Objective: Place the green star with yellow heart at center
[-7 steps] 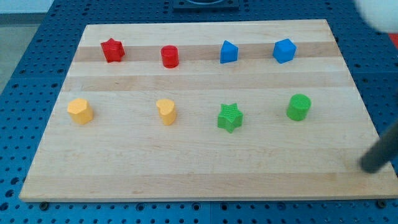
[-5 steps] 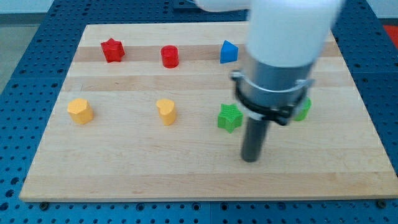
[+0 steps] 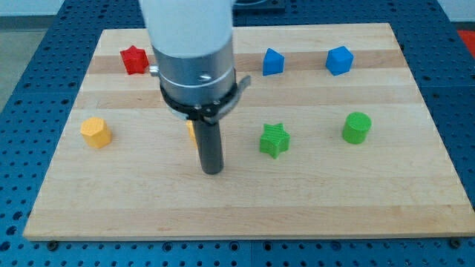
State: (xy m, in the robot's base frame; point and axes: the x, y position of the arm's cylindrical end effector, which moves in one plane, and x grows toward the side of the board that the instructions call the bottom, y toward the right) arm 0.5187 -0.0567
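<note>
On the wooden board (image 3: 415, 200), my tip (image 3: 212, 171) rested left of the green star (image 3: 274, 139), the rod hiding most of the yellow heart (image 3: 191, 130); a green cylinder (image 3: 356, 127) stood right, the board's bottom strip bare, with no gripper fitted.

A pale wooden worktop (image 3: 245, 215) fills most of the view, its surface made of long planks with slightly darker bands running from 9 o'clock to 3 o'clock. It rests on a blue base (image 3: 460, 133) dotted with a regular grid of small holes, which shows as a border at 3, 6 and 9 o'clock. At 11 o'clock a strip of light grey floor (image 3: 30, 7) shows beyond the base. The light is even and soft, with only faint shadows.
</note>
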